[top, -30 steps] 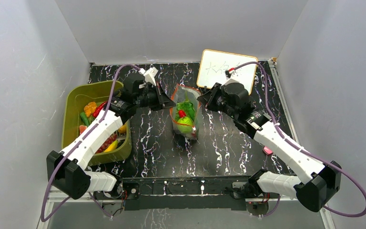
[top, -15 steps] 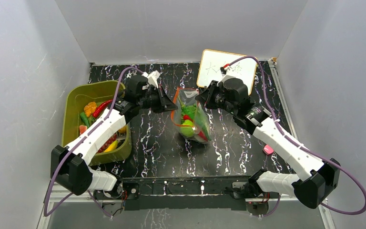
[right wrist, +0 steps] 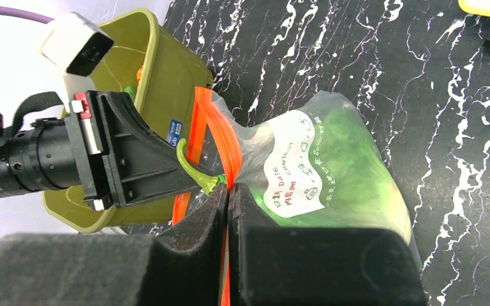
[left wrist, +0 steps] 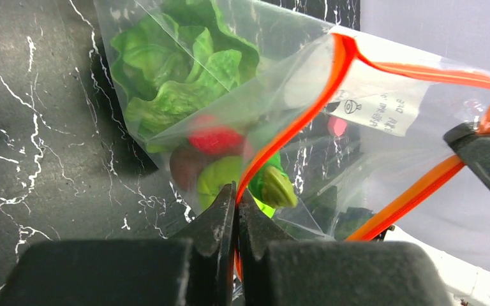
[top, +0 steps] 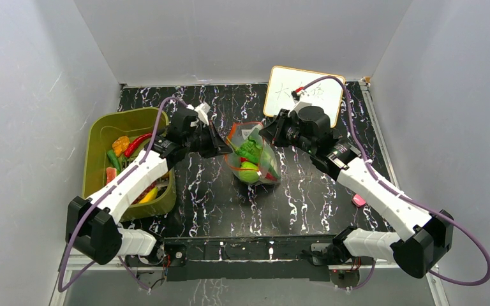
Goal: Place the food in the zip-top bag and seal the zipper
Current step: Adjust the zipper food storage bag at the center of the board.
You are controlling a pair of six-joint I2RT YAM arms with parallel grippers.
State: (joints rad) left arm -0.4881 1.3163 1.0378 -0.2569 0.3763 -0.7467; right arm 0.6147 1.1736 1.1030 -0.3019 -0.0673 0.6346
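The clear zip-top bag (top: pixel 255 158) hangs between both grippers at mid table, its mouth spread open. It holds pale green cabbage (left wrist: pixel 172 83), a red piece (left wrist: pixel 215 139) and green pieces (left wrist: pixel 274 185). My left gripper (top: pixel 226 148) is shut on the red-orange zipper (left wrist: pixel 293 121) at the mouth's left side. My right gripper (top: pixel 267 131) is shut on the zipper's other side (right wrist: pixel 230 159). The bag's white label (right wrist: pixel 293 166) faces the right wrist camera. More food (top: pixel 122 150) lies in the basket.
An olive-green basket (top: pixel 99 131) stands at the left, close behind my left arm. A whiteboard (top: pixel 303 92) leans at the back right. A small pink thing (top: pixel 358 199) lies on the black marbled table at the right.
The bag now hangs a little lower at its mouth's left side. Both grippers have shifted slightly, still gripping the zipper.
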